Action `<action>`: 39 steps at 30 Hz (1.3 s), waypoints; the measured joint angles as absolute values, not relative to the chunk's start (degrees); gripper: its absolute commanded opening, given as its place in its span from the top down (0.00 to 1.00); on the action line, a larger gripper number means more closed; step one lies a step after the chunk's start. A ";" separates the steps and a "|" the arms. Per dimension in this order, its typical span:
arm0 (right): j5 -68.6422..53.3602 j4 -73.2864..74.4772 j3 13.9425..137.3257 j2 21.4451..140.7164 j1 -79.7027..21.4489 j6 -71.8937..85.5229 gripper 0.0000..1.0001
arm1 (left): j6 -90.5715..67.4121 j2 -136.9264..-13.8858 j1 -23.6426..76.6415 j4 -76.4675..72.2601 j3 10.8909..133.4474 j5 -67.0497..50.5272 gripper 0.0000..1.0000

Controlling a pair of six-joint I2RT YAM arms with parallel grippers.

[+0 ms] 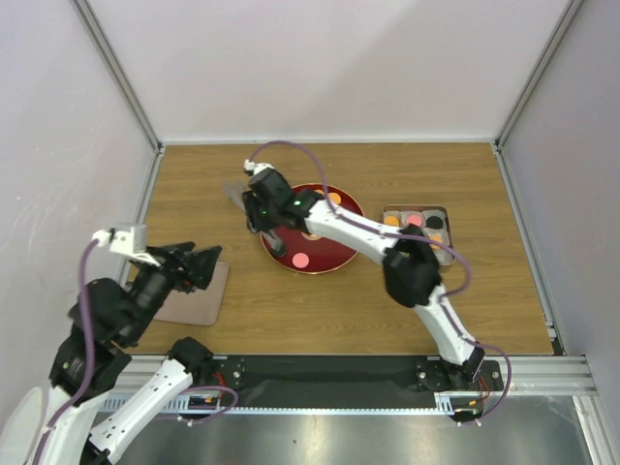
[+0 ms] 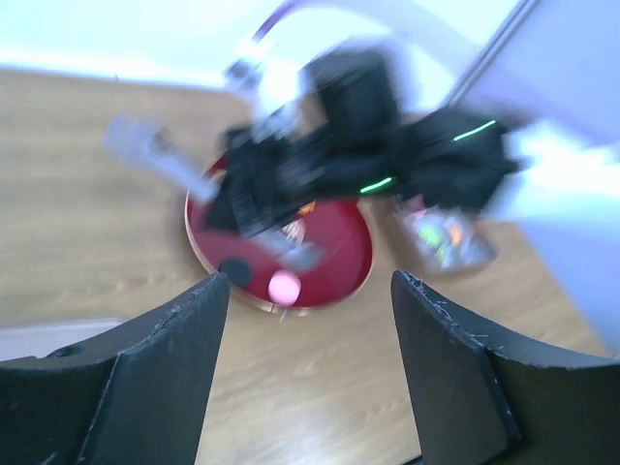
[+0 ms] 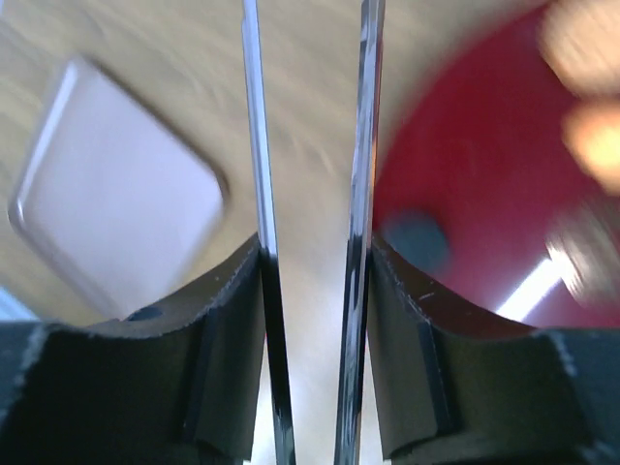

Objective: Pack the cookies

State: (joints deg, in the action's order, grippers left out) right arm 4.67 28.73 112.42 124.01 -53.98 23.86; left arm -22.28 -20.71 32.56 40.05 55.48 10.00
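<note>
A pink cookie (image 1: pixel 301 260) and a black cookie (image 1: pixel 278 249) lie on the dark-red plate (image 1: pixel 334 254), with orange ones (image 1: pixel 333 199) at its far side. Several cookies (image 1: pixel 414 220) lie in the metal tin (image 1: pixel 445 250) to the right. My right gripper (image 1: pixel 266 221) is shut on metal tongs (image 1: pixel 235 194) over the plate's left edge. In the right wrist view the tong blades (image 3: pixel 257 145) stand apart with nothing between them, and the black cookie (image 3: pixel 415 240) lies just right of them. My left gripper (image 1: pixel 199 263) is open and empty at the left, facing the plate (image 2: pixel 339 257) and the pink cookie (image 2: pixel 284 285).
A flat pinkish-grey lid (image 1: pixel 194 295) lies on the table under my left gripper; it also shows in the right wrist view (image 3: pixel 116 194). The right arm stretches across the plate from the tin side. White walls close in the table on three sides.
</note>
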 measured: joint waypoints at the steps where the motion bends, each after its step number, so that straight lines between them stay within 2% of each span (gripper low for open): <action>1: 3.70 27.46 117.34 128.88 -54.06 23.55 0.55 | -22.48 -20.45 32.56 40.07 57.21 10.48 0.26; 6: 2.20 24.03 133.29 146.06 -54.43 22.76 0.52 | -23.44 -19.79 32.58 42.13 59.77 11.92 0.26; 11: 2.74 19.35 135.26 152.44 -55.51 22.57 0.48 | -23.51 -19.79 32.58 46.11 59.79 12.86 0.26; 22: 6.26 16.38 135.63 153.03 -58.59 19.38 0.26 | -23.53 -19.81 32.60 47.86 58.78 13.50 0.26; 28: 7.94 15.70 135.59 153.03 -58.52 17.91 0.18 | -23.68 -19.97 32.60 47.86 58.06 13.54 0.25; 35: 8.56 14.96 134.15 151.24 -57.52 17.08 0.18 | -24.01 -20.69 32.60 47.77 58.06 13.89 0.25; 39: 8.23 14.39 129.93 145.29 -56.99 17.04 0.18 | -24.12 -21.34 32.62 47.75 58.06 14.87 0.25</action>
State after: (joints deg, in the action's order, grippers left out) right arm 8.23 14.39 129.93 145.29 -56.99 17.04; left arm -24.12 -21.34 32.62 47.75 58.06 14.87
